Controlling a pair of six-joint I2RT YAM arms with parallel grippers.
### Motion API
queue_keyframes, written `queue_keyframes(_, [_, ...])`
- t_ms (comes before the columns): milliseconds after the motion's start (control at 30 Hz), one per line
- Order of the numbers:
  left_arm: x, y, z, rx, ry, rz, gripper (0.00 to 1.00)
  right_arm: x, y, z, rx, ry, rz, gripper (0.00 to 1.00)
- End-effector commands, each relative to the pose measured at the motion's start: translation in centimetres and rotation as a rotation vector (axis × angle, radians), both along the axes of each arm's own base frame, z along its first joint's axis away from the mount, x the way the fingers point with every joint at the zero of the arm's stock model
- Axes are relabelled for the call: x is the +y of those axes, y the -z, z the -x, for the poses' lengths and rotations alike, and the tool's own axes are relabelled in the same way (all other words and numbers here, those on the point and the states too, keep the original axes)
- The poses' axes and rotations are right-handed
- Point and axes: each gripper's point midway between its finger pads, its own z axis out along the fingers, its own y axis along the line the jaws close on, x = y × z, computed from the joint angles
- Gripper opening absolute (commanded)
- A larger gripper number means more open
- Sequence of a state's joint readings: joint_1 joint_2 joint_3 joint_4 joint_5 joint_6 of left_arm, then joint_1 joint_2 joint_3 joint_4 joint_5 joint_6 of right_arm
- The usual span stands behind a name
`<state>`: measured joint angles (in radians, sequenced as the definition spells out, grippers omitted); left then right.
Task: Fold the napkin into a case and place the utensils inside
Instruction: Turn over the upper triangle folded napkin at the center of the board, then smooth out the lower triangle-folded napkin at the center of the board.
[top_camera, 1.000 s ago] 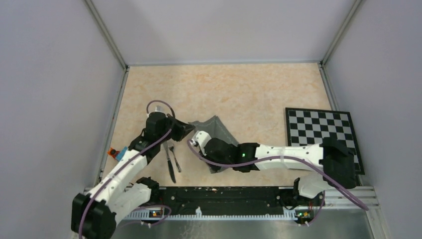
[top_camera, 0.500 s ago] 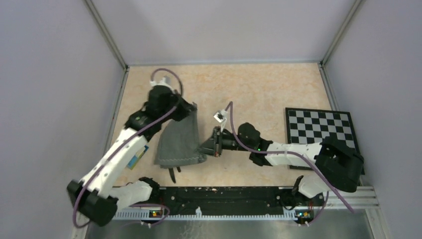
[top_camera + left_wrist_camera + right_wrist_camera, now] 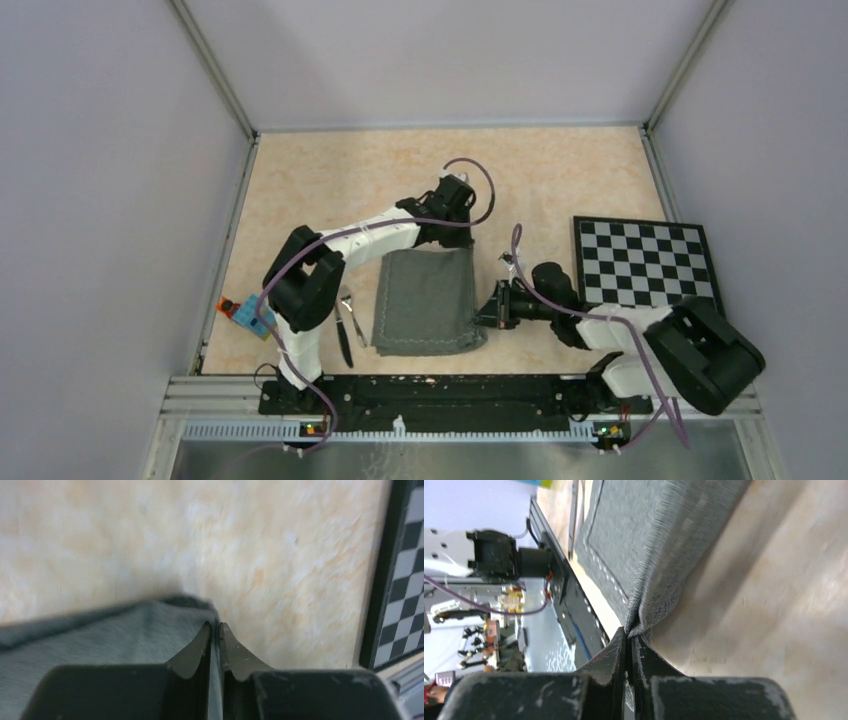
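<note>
The left pincer (image 3: 462, 243) is closed on the far right corner of the napkin (image 3: 425, 300), its fingers (image 3: 192, 650) nearly meeting with grey cloth between them. The right pincer (image 3: 484, 313) is closed on the near right corner, with that hem raised slightly off the tabletop (image 3: 520, 170). The napkin lies as a folded oblong. The utensils (image 3: 346, 325) lie just beside its left edge, apparently not touching it, though the view is too coarse to confirm.
</note>
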<state>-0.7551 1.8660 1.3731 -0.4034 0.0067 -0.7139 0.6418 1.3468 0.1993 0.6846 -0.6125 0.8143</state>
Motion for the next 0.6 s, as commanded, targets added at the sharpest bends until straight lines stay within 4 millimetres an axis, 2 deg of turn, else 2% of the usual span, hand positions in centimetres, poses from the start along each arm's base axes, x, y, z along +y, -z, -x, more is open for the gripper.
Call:
queue_keyframes(0, [-3.0, -6.6, -8.1, -0.313, -0.035, 0.127, 0.19, -3.5, 3.0, 2.9, 0.079, -0.041, 0.257, 0.08])
queue_keyframes(33, [-3.5, -6.5, -8.0, -0.303, -0.016, 0.131, 0.24, -4.8, 3.6, 2.7, 0.102, 0.012, 0.346, 0.15])
queue_keyframes(100, [-4.1, -6.9, -7.5, -0.295, 0.031, 0.139, 0.41, -6.9, 3.3, 1.4, 0.067, 0.105, 0.468, 0.29])
queue_keyframes(133, [-4.1, -7.4, -7.3, -0.299, 0.048, 0.139, 0.51, -7.2, 2.7, 0.8, 0.048, 0.142, 0.481, 0.39])
queue_keyframes(167, [-4.4, -8.1, -6.6, -0.291, 0.086, 0.158, 0.59, -7.3, 2.2, 0.5, 0.040, 0.168, 0.476, 0.44])
queue_keyframes(267, [-3.6, -11.4, -4.3, -0.308, 0.142, 0.196, 0.70, -8.1, 0.6, -1.3, 0.034, 0.257, 0.509, 0.53])
queue_keyframes(333, [-2.7, -12.7, -2.1, -0.314, 0.190, 0.234, 0.74, -7.9, -0.1, -2.3, 0.039, 0.273, 0.473, 0.55])
queue_keyframes(400, [-1.9, -12.1, 0.9, -0.260, 0.246, 0.270, 0.78, -7.6, -0.5, -3.1, 0.075, 0.269, 0.386, 0.52])
queue_keyframes(433, [-1.6, -10.7, 3.1, -0.199, 0.280, 0.283, 0.89, -7.6, -0.6, -3.4, 0.098, 0.259, 0.336, 0.50])
queue_keyframes(467, [-1.6, -10.0, 5.0, -0.159, 0.312, 0.300, 0.92, -7.1, -0.9, -3.1, 0.124, 0.219, 0.267, 0.48])
queue_keyframes(567, [-2.5, -7.2, 11.0, -0.082, 0.368, 0.278, 0.87, -6.7, -0.9, -3.3, 0.145, 0.180, 0.186, 0.44])
